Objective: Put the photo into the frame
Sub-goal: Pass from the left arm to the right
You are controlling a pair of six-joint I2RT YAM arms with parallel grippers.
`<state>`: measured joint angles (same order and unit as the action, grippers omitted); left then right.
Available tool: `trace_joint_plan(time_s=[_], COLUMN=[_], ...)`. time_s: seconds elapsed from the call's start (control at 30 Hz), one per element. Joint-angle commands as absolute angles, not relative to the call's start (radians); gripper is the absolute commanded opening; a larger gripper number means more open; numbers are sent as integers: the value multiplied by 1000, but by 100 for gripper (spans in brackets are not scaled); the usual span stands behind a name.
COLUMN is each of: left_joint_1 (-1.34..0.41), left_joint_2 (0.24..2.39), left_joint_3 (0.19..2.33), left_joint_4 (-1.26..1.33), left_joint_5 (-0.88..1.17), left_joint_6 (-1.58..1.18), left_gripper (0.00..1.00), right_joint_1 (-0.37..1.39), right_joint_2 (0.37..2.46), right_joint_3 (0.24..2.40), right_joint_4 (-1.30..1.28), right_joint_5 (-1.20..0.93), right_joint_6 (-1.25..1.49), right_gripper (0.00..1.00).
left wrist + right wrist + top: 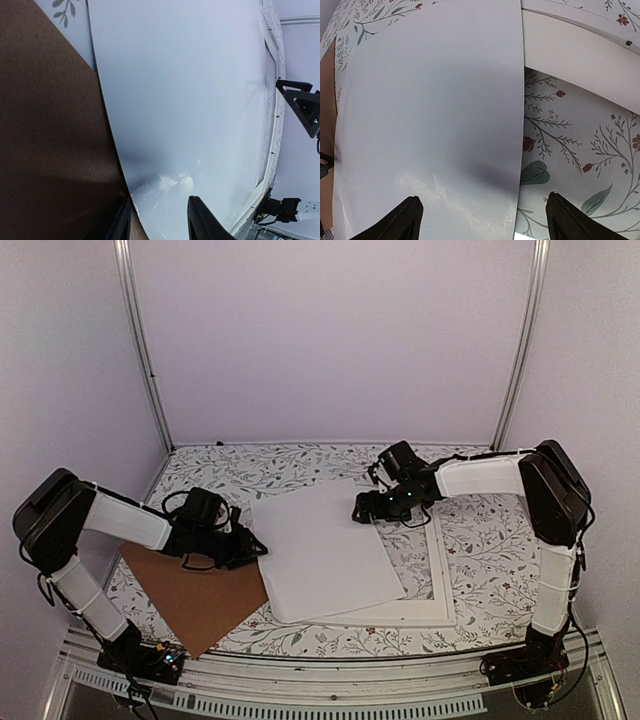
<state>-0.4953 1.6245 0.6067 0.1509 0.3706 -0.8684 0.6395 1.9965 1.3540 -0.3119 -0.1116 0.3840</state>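
Observation:
The photo (325, 550) lies face down, so only its plain white back shows, skewed across the white frame (438, 565) with its left part past the frame's side. My left gripper (255, 548) is at the photo's left edge. In the left wrist view its jaws (159, 200) stand apart, one finger over the brown board and the other over the photo (190, 90). My right gripper (362, 510) is open wide astride the photo's far right edge (483, 196), holding nothing. The frame's rail (580, 50) shows beyond.
A brown backing board (195, 590) lies at the front left, partly under the photo's left edge. A flowered cloth (480, 530) covers the table. Metal posts and pale walls close in the back and sides.

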Motion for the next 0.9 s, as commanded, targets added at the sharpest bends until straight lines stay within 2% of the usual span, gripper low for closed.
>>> trace_joint_plan(time_s=[0.0,0.87], left_joint_1=[-506,-518], left_joint_2=[1623,1625], left_joint_3=[588,563], left_joint_4=[91,129], left_joint_5=[327,322], left_joint_6=[-869,-904], left_gripper=[41,41], right_joint_1=[622,617], right_joint_2=[2033,2059], right_joint_3=[1379,1332], right_joint_4=[-297,-221], right_joint_5=[-158,-288], right_joint_6=[366,432], right_gripper=[89,85])
